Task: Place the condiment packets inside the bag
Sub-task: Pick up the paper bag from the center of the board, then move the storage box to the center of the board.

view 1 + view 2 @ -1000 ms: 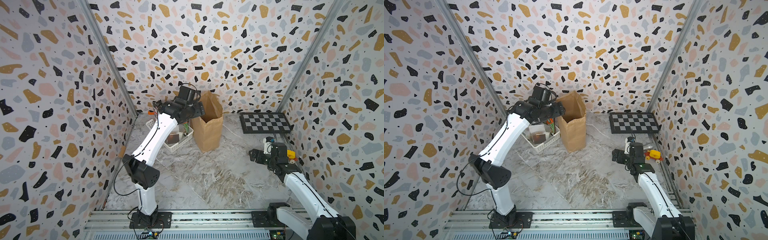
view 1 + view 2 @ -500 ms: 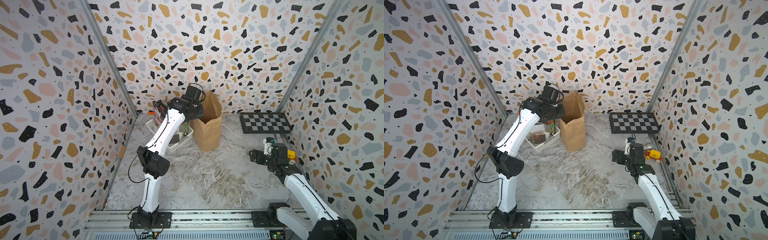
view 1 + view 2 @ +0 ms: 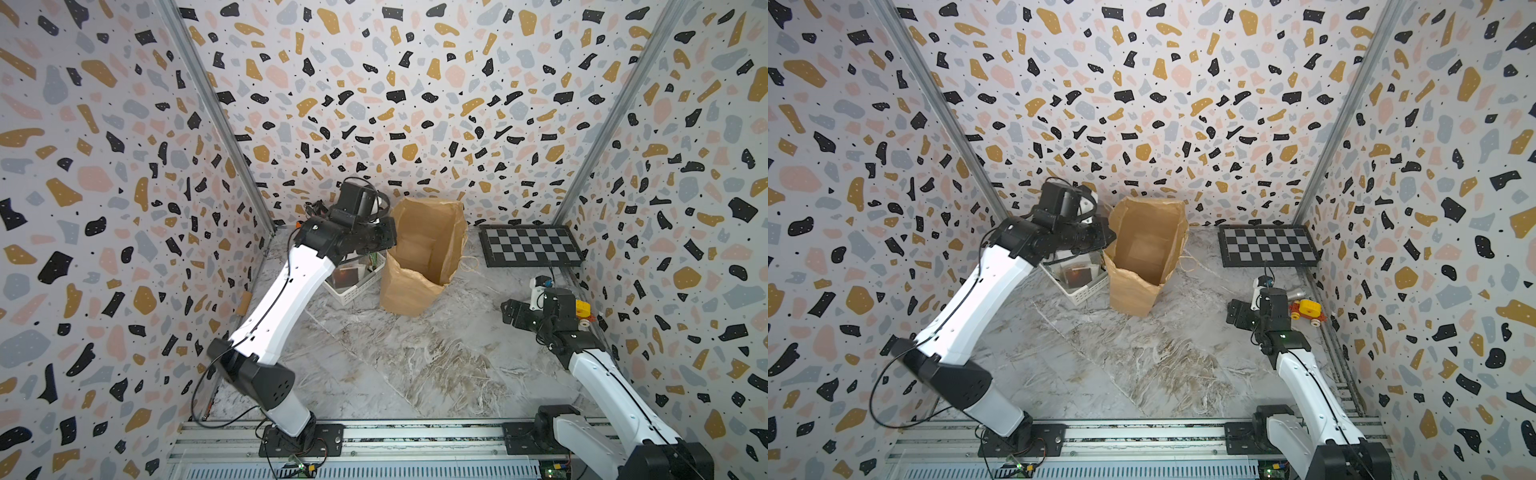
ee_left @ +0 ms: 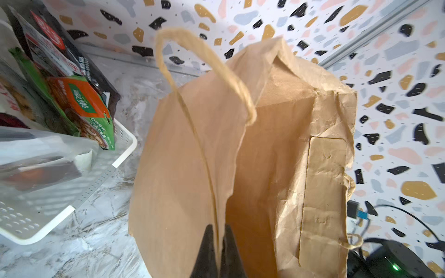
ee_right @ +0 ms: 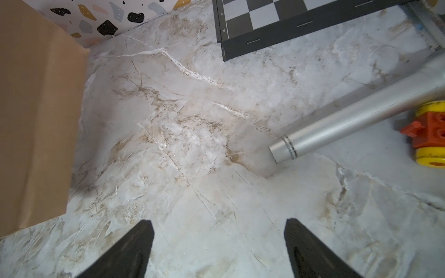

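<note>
- While the left gripper (image 4: pixel 218 231) pinches the near paper wall of the bag (image 4: pixel 265 156), its two black fingers (image 4: pixel 207 252) are pressed together with only the sheet between them.
- The bag leans tilted with its mouth open on the marble floor (image 5: pixel 192 144), just beside the white lattice basket (image 4: pixel 122 149). One twine handle (image 4: pixel 204 53) loops up above the pinched wall.
- The condiment packets (image 4: pixel 72 96) stand on edge in the basket.
- The green-orange packet (image 4: pixel 84 103) has white Chinese characters on a green patch and small white print along its green edge, too soft to read.
- Behind it, the black packet (image 4: pixel 48 41) shows a red logo with white characters and white Chinese print down one side, also unreadable.
- In a top view, a clear pouch (image 3: pixel 1077 274) with brown contents sits at the basket's front.
- The right gripper (image 5: pixel 216 240) hovers over bare marble, well apart from the bag, its fingers spread wide around nothing.
- Near it lie a silver metal tube (image 5: pixel 349 120) and a yellow-and-red toy (image 5: pixel 431 134).
- The chessboard (image 5: pixel 265 21) has the digits 5 and 6 on its dark border.
</note>
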